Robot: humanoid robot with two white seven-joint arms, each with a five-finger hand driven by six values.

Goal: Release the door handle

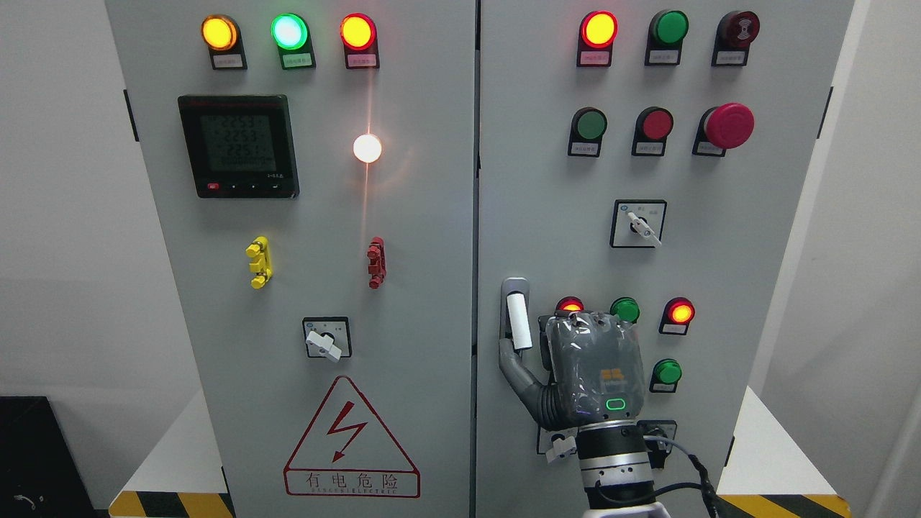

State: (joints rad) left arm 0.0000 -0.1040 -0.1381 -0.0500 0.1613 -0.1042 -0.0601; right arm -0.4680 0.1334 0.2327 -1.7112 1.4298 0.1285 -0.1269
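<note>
Handle (pixel 518 321) first: we see a white bar set in a grey metal frame, mounted upright on the right-hand door (pixel 547 180) of the grey cabinet, close to that door's inner edge and near the centre seam. From the middle of the head view it lies at about five o'clock. Its long axis runs twelve to six, the upper end at twelve by the frame's rounded top.

We judge it a rigid, fixed fitting, smooth and likely a little slippery on the white part, and not fragile. Any hold belongs on the white bar's middle, wrapped from the side; letting go should need only the digits drawn clear sideways.

Our right hand (pixel 586 370) comes up from the bottom edge, right of centre, with its back toward the camera, and sits just at three o'clock of the handle. The thumb (pixel 519 378) reaches out to about ten o'clock and touches or nearly touches the bar's lower end. The other fingers face the door and are hidden behind the palm, so we cannot tell whether they are curled or spread, nor whether the handle is fully freed. Our left hand does not show.

A green lamp (pixel 624 309) stands just above the knuckles.
</note>
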